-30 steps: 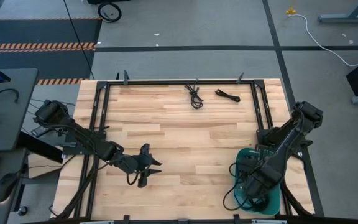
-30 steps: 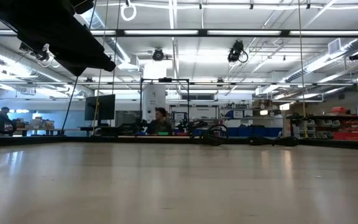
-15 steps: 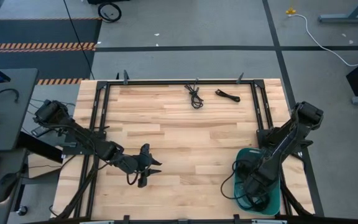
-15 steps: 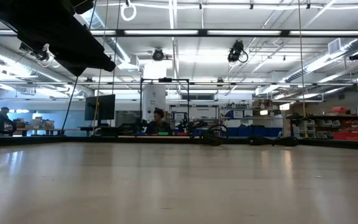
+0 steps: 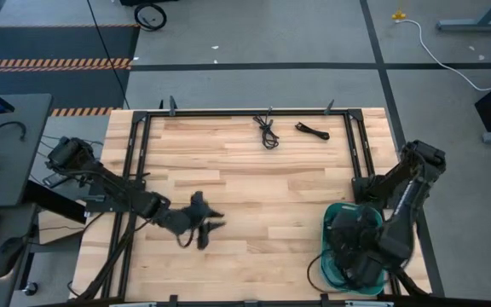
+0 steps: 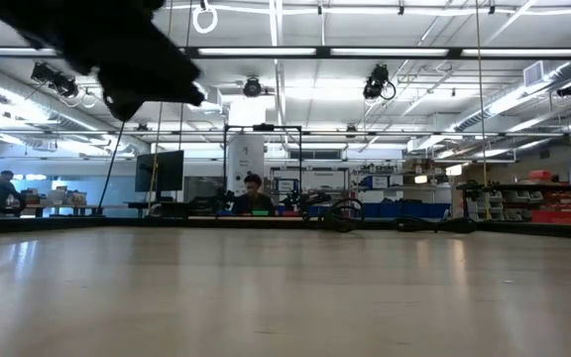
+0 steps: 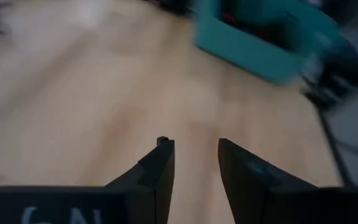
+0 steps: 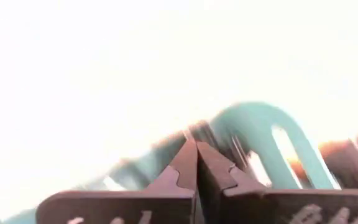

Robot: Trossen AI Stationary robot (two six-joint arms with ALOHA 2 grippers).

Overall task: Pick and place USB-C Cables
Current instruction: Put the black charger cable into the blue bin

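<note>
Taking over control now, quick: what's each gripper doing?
Left gripper: open, empty, above bare table.
Right gripper: shut, nothing seen between its fingers, over the teal bin.

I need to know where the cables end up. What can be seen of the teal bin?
The teal bin looks like plastic, open-topped with a rounded rim, and stands upright at the table's near right corner. Dark cables lie in it, one loop hanging over its left rim. The right claw is shut above its inside. Its right side is hidden by the arm.
</note>
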